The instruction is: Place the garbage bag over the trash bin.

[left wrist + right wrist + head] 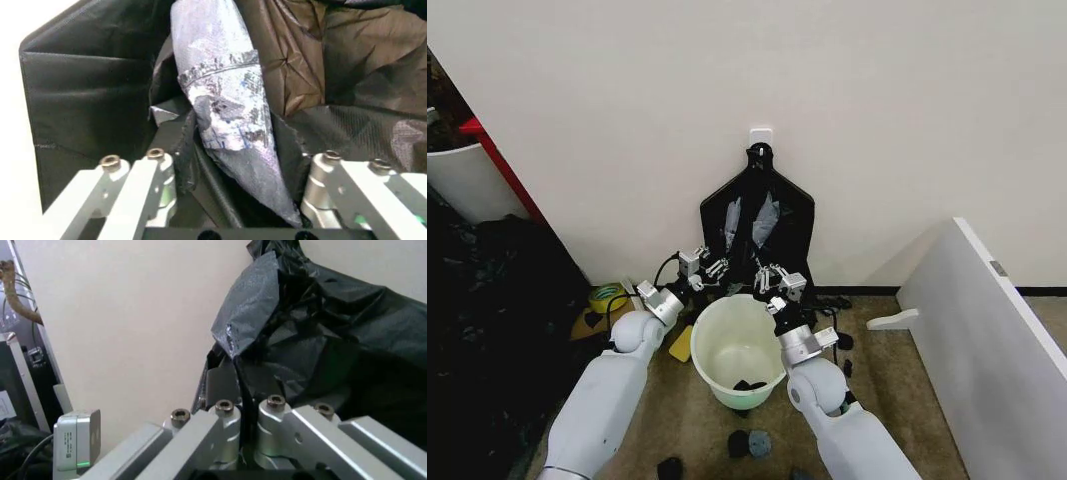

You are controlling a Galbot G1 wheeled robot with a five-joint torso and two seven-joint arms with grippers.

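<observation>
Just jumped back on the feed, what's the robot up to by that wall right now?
Both arms are reaching over the round white plastic bucket toward the fan-shaped bundle of black bags hanging on the wall. The left gripper is open, its fingers either side of a grey-white crinkled fold of bag. The right gripper is shut on a thin sheet of glossy black plastic. The bucket is still unlined, with small black scraps in its bottom.

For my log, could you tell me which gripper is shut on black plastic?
The right gripper: its fingers pinch the black plastic, while the left gripper's stand apart.
</observation>
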